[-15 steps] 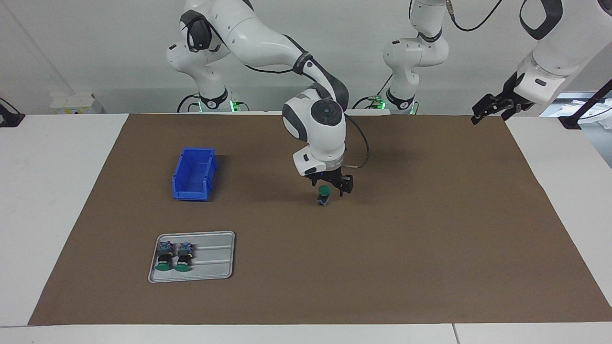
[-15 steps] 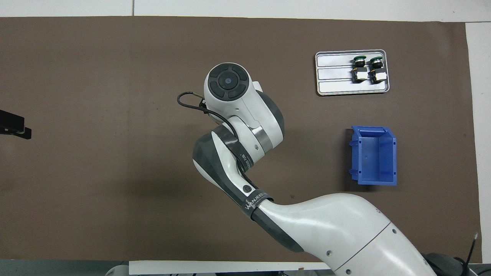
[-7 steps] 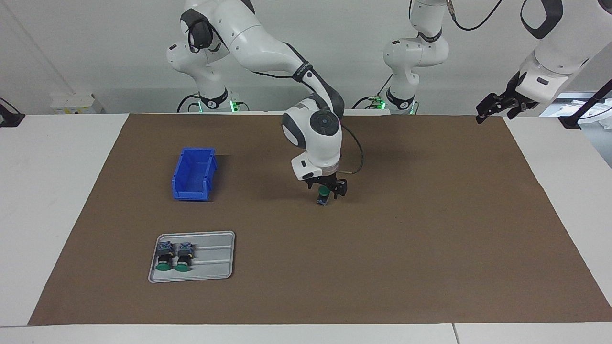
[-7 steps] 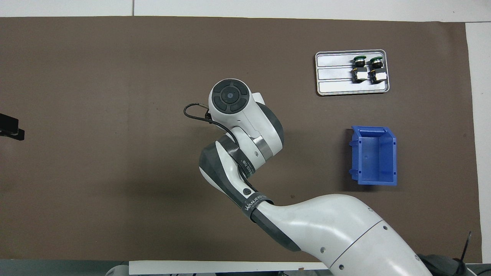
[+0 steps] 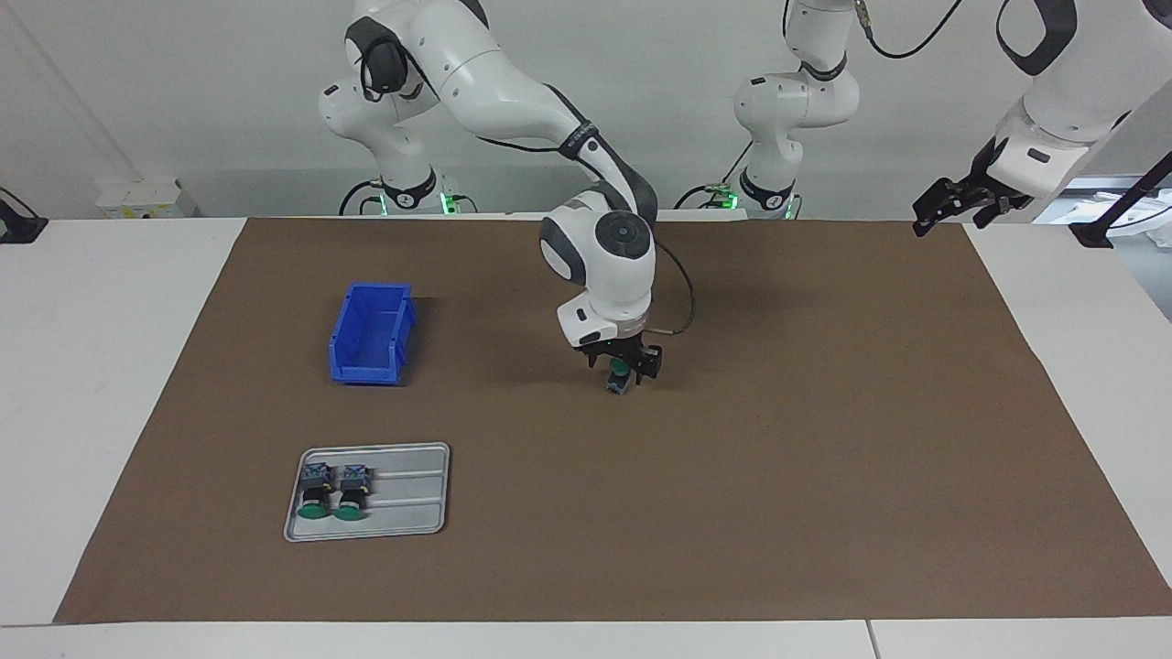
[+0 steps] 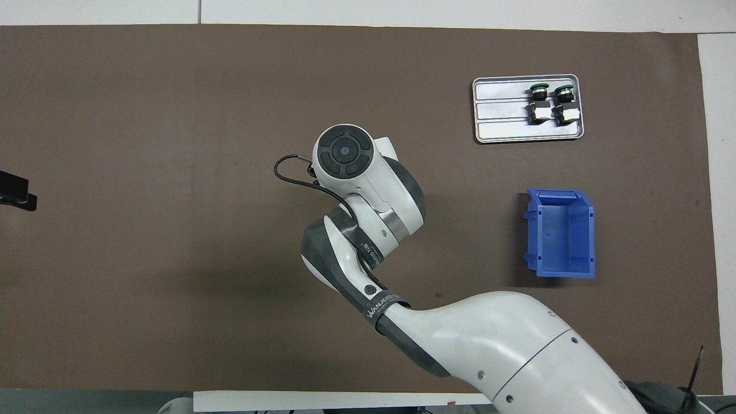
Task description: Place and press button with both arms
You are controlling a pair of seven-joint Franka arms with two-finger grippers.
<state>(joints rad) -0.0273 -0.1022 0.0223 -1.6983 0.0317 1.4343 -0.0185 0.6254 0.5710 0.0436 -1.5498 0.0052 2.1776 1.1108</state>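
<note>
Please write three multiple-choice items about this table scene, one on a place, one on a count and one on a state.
1. Where does the open blue plastic bin stand?
A. On the grey metal tray
B. On the brown mat, nearer to the robots than the tray
C. Under the left gripper

2. How many green-capped push-buttons lie on the grey metal tray?
A. Two
B. Three
C. None

3. How is the green-capped button under the right gripper resting?
A. Lying on its side in the tray
B. Upright on the brown mat, between the fingers
C. Tipped over in the bin

Key: 1 B, the bin sits on the mat, higher in the facing view than the tray. 2 A, two buttons lie side by side at one end. 3 B, its green cap faces up with the gripper around it, while the left gripper waits raised over the mat's edge.
</note>
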